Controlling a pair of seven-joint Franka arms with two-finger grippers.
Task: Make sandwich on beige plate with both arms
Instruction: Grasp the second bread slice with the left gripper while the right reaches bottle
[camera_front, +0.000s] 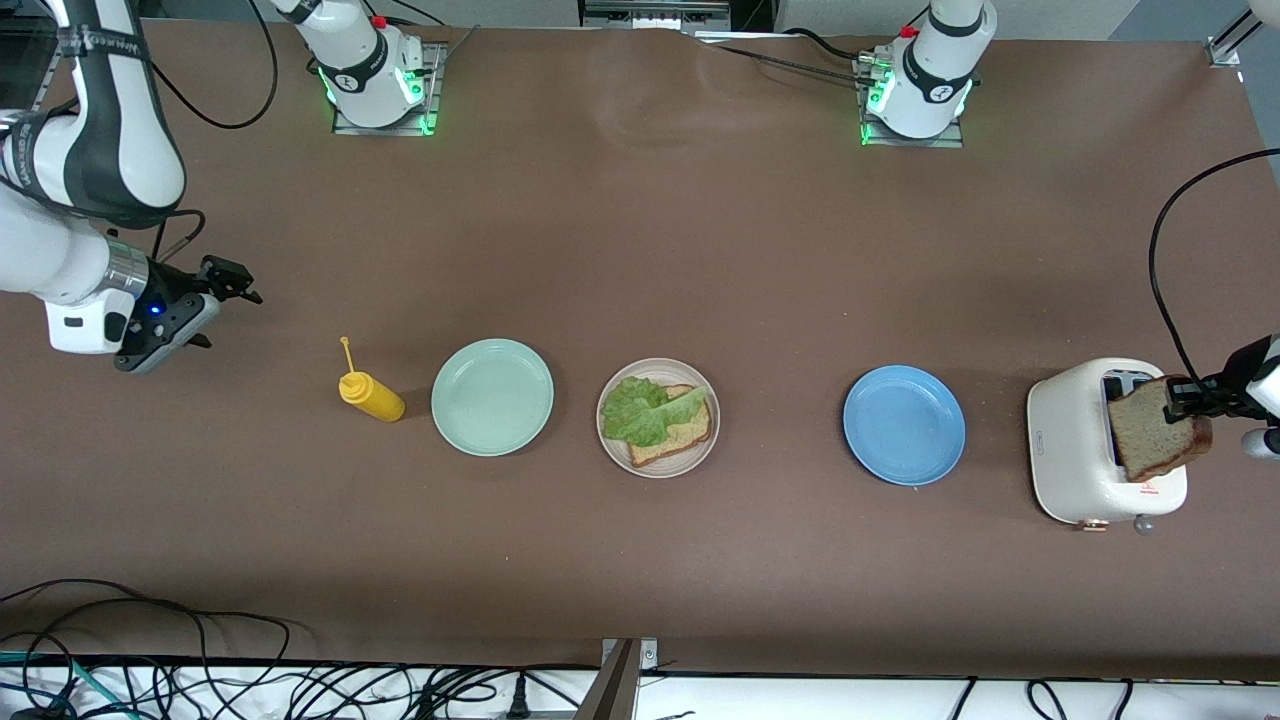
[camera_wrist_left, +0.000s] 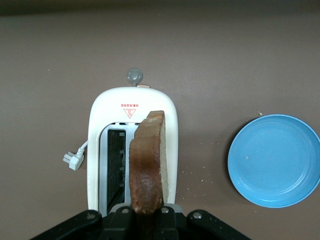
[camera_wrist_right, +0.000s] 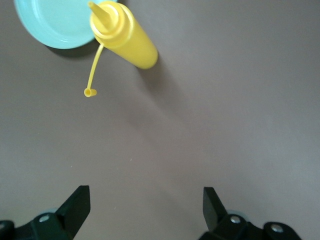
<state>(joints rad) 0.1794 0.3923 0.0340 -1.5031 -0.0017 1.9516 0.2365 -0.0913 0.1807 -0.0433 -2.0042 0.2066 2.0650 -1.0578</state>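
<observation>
The beige plate (camera_front: 612, 432) sits mid-table with a brown bread slice (camera_front: 683, 433) on it and a ruffled green lettuce leaf (camera_front: 645, 409) on top of that slice. My left gripper (camera_front: 1183, 398) is shut on a second bread slice (camera_front: 1150, 428), held upright over the white toaster (camera_front: 1075, 450) at the left arm's end. In the left wrist view that slice (camera_wrist_left: 147, 162) stands on edge above the toaster slots (camera_wrist_left: 114, 165). My right gripper (camera_front: 232, 281) waits open with nothing between its fingers, over bare table at the right arm's end.
A mint green plate (camera_front: 492, 397) and a yellow squeeze bottle (camera_front: 370, 394) standing upright are beside the beige plate, toward the right arm's end. A blue plate (camera_front: 903, 424) lies between the beige plate and the toaster. Cables run along the table's near edge.
</observation>
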